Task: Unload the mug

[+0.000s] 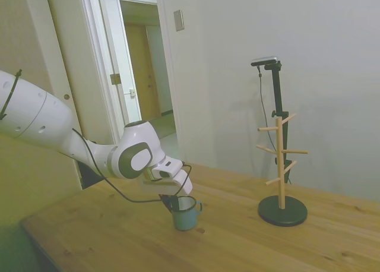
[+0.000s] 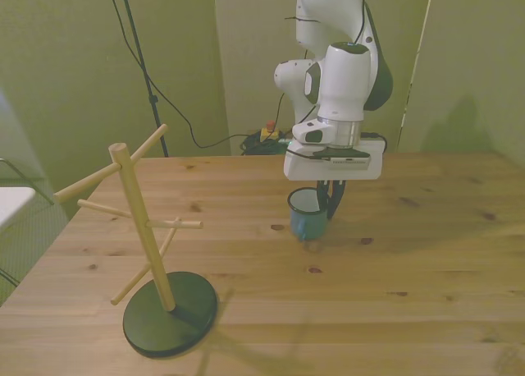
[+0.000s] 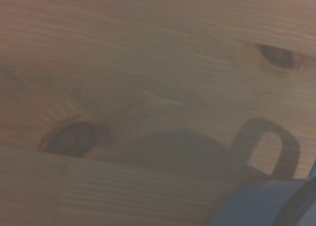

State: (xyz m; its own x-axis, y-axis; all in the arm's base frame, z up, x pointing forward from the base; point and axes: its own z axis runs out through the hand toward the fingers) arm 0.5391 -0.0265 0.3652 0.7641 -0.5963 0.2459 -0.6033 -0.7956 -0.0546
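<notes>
The mug (image 1: 185, 214) stands upright on the table (image 1: 107, 230), near its middle and well apart from the wooden mug tree (image 2: 148, 228). The gripper (image 2: 328, 202) reaches into it; whether its jaws pinch the rim cannot be told.

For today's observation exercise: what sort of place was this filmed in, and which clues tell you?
Probably an ordinary indoor room set up as a robot test space, not a kitchen. Clues: a plain wooden table holding only a mug and a wooden mug tree, an open doorway, and cables along the wall.
</notes>
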